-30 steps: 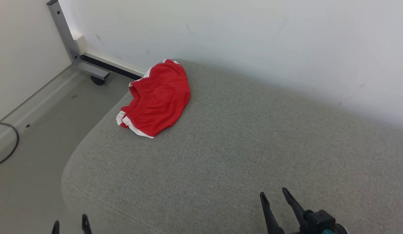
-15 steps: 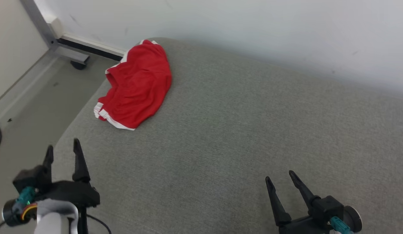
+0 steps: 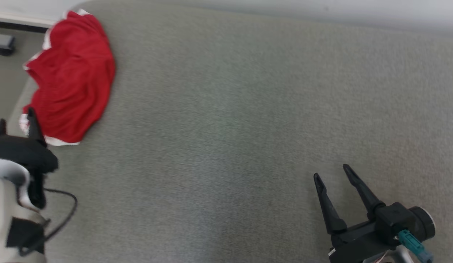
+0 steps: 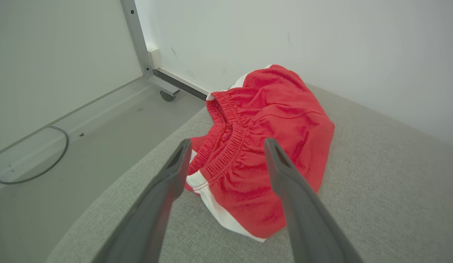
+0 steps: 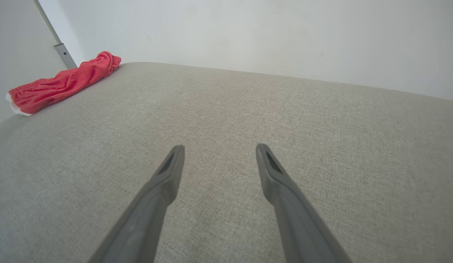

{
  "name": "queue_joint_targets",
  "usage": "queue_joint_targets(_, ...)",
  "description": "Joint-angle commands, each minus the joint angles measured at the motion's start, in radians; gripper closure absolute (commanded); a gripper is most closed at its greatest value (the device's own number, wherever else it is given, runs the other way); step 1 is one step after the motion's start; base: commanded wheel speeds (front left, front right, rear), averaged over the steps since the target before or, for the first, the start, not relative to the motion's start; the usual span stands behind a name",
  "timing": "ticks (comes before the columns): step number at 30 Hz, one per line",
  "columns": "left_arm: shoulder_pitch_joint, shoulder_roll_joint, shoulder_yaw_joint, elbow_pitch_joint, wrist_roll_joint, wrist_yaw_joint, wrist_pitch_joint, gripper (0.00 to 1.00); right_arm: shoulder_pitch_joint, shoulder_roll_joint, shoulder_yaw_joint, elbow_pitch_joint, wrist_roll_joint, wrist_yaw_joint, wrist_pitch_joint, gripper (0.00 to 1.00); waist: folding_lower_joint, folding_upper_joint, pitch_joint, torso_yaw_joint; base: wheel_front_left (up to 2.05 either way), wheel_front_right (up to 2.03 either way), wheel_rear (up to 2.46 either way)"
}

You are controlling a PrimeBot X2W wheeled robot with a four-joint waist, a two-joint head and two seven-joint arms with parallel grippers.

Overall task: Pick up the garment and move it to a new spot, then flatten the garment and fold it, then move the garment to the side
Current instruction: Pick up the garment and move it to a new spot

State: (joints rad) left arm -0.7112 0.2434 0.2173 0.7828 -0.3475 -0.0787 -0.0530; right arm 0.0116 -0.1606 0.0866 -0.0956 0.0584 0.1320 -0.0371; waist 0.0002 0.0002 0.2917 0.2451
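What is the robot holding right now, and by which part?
Nothing. The left gripper and the right gripper are both open and empty; the red shorts lie unheld on the grey cushion.

The left tool stands at the left edge of the head view on a pale forearm, fingers spread and empty. The right tool, lower right, is likewise spread wide, empty, fingers angled up-left.

Grey fabric cushion against a pale, perhaps scuffed wall.
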Motion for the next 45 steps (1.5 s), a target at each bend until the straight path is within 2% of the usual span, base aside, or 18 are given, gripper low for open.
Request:
queue_joint_targets(1,-0.046,0.022,0.007,0.023,-0.009,0.003,0.024,0.0,0.005,-0.007,-0.001,-0.029,-0.001,-0.002,0.011,0.0,-0.0002,-0.0002,0.124,-0.114,0.0,0.0,0.0)
queue_joint_targets(9,-0.183,0.062,0.049,0.132,-0.087,0.013,0.175,0.0,0.033,0.001,-0.028,-0.147,-0.008,-0.002,0.039,0.0,-0.0002,-0.0002,0.221,-0.16,0.0,0.0,0.0)
queue_joint_targets(16,-0.236,0.054,0.086,0.21,-0.15,0.037,0.292,0.0,0.038,0.018,-0.026,-0.171,-0.015,-0.002,0.032,0.0,-0.0002,-0.0002,0.26,-0.173,0.0,0.0,0.0)
queue_joint_targets(19,-0.241,0.046,0.096,0.25,-0.172,0.063,0.331,0.0,0.022,0.029,-0.02,-0.169,-0.014,-0.002,0.026,0.0,-0.0002,-0.0002,0.268,-0.177,0.0,0.0,0.0)
queue_joint_targets(21,-0.242,0.034,0.094,0.279,-0.182,0.061,0.365,0.0,0.014,0.034,-0.02,-0.164,-0.012,-0.002,0.021,0.0,-0.0002,-0.0002,0.267,-0.177,0.0,0.0,0.0)
queue_joint_targets(22,-0.239,0.027,0.092,0.293,-0.183,0.062,0.381,0.18,0.012,0.036,-0.02,-0.161,-0.011,-0.002,0.019,0.0,-0.0002,-0.0002,0.264,-0.176,0.0,0.0,0.0)
queue_joint_targets(24,-0.229,0.022,0.084,0.313,-0.184,0.052,0.409,1.0,0.005,0.039,-0.015,-0.147,-0.006,-0.002,0.011,0.0,-0.0002,-0.0002,0.25,-0.174,0.0,0.0,0.0)
queue_joint_targets(29,-0.22,0.05,0.077,0.301,-0.187,0.026,0.437,1.0,-0.017,0.048,0.009,-0.102,0.01,-0.002,-0.011,0.0,-0.0002,-0.0002,0.197,-0.164,0.0,0.0,0.0)
queue_joint_targets(32,-0.23,0.084,0.07,0.246,-0.176,0.011,0.4,1.0,-0.032,0.055,0.026,-0.068,0.023,-0.002,-0.027,0.0,-0.0002,-0.0002,0.159,-0.153,0.0,0.0,0.0)
queue_joint_targets(36,-0.228,0.114,0.04,0.174,-0.155,-0.011,0.402,1.0,-0.049,0.069,0.044,-0.011,0.037,-0.002,-0.053,0.0,-0.0002,-0.0002,0.089,-0.137,0.0,0.0,0.0)
queue_joint_targets(38,-0.226,0.132,0.012,0.118,-0.141,-0.023,0.408,1.0,-0.065,0.077,0.049,0.012,0.043,-0.002,-0.069,0.0,-0.0002,-0.0002,0.062,-0.132,0.0,0.0,0.0)
queue_joint_targets(41,-0.208,0.13,-0.028,0.025,-0.136,-0.039,0.429,1.0,-0.076,0.091,0.051,0.059,0.056,-0.002,-0.095,0.0,-0.0002,-0.0002,0.011,-0.127,0.0,0.0,0.0)
queue_joint_targets(45,-0.193,0.164,-0.06,-0.114,-0.156,-0.048,0.478,1.0,-0.088,0.103,0.053,0.113,0.074,-0.002,-0.128,0.0,-0.0002,-0.0002,-0.049,-0.132,0.0,0.0,0.0)
